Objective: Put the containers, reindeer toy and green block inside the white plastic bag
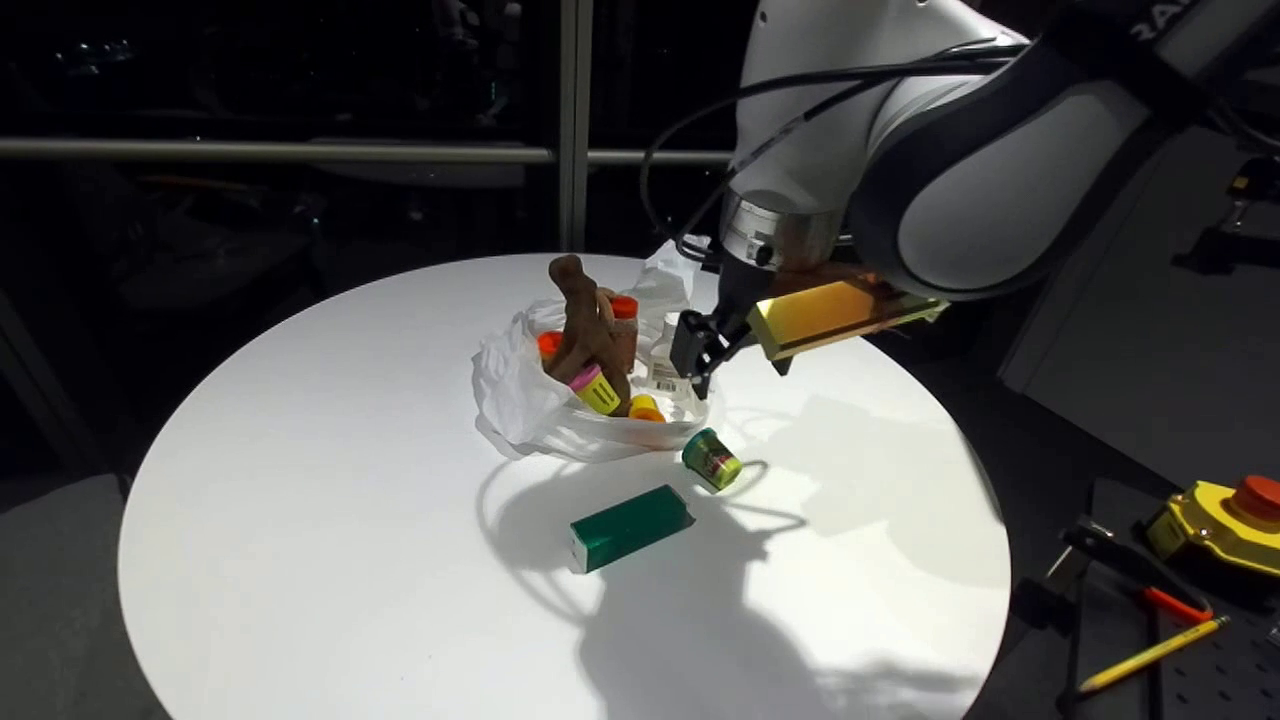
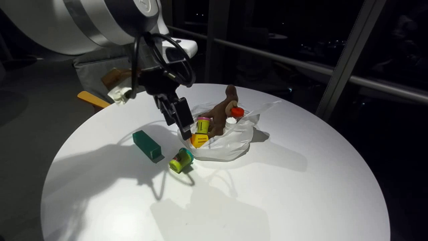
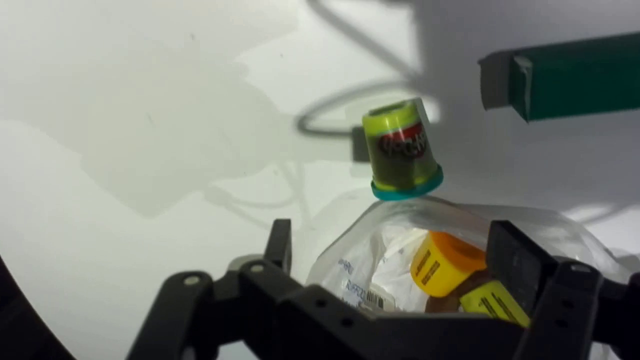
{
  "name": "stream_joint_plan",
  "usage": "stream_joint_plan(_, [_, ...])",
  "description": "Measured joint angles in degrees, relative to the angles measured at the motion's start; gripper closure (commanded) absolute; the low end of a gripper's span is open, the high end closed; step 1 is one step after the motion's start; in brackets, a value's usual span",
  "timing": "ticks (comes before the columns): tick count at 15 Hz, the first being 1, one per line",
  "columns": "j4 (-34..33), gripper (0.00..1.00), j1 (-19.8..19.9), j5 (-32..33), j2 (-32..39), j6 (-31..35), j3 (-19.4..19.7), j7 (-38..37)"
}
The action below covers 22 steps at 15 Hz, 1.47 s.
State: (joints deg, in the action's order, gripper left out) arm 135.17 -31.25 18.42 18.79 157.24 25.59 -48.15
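The white plastic bag [image 1: 520, 395] lies open on the table; it also shows in the wrist view [image 3: 425, 212]. In it are the brown reindeer toy [image 2: 220, 112], a red-capped jar [image 1: 624, 335], a white bottle [image 1: 664, 362], a pink-lidded yellow tub [image 1: 598, 390], an orange-and-yellow tub [image 3: 432, 267] and another orange-topped container [image 1: 549, 344]. A green tub with a teal lid [image 3: 402, 150] lies on its side outside, close to the bag's rim. The green block [image 1: 632, 527] lies on the table beyond it. My gripper [image 3: 392, 245] is open and empty above the bag's edge [image 2: 237, 147].
The round white table [image 1: 300, 480] carries everything. Dark windows with a metal rail [image 1: 300, 150] stand behind it. A red-and-yellow emergency stop [image 1: 1225, 525] and a pencil [image 1: 1150, 655] lie on a side surface. A grey chair [image 2: 103, 63] stands behind the arm.
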Motion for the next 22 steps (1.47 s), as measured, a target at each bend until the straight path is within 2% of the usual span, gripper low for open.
stream_joint_plan(4, [3.23, 0.00, 12.23, -3.48, 0.16, -0.69, -12.39, 13.08])
stream_joint_plan(6, [3.45, 0.00, 14.87, -5.17, 1.30, -0.37, -15.82, 16.53])
stream_joint_plan(15, [3.27, 0.00, 15.31, -5.43, 2.00, -0.98, -16.60, 18.24])
stream_joint_plan(22, [0.40, 0.00, 14.13, -0.68, 3.57, -0.98, -15.79, 17.92])
